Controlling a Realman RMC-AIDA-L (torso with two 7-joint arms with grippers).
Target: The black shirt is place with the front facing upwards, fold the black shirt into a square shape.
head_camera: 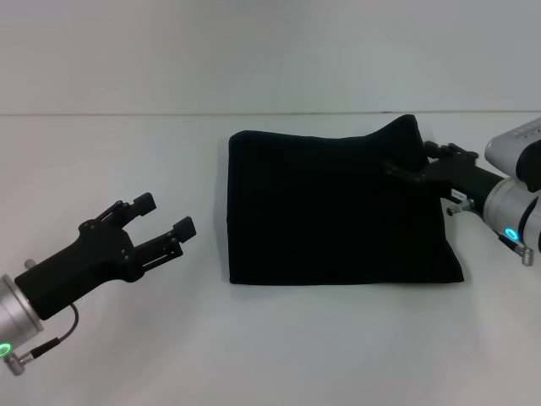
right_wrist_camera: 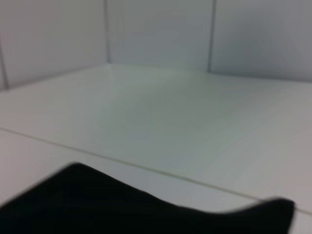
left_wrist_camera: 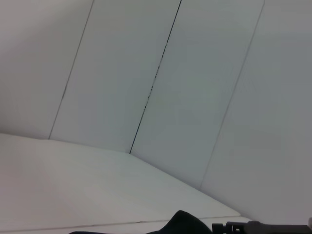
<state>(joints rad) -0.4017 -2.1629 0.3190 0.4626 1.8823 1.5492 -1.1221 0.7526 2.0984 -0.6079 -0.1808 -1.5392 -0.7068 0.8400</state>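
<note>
The black shirt [head_camera: 338,211] lies folded into a rough rectangle at the middle of the white table [head_camera: 254,347]. No lettering or label shows. Its far right corner [head_camera: 408,128] is raised off the table. My right gripper [head_camera: 414,162] is at that corner, open. My left gripper [head_camera: 166,214] is open and empty, above the table to the left of the shirt and apart from it. The shirt's raised corner shows in the left wrist view [left_wrist_camera: 183,222], with the right gripper [left_wrist_camera: 263,226] beside it. The right wrist view shows black shirt fabric [right_wrist_camera: 97,204] close up.
The table's back edge [head_camera: 169,114] meets a pale panelled wall [left_wrist_camera: 195,73]. Bare white table surface lies left of the shirt, in front of it and behind it.
</note>
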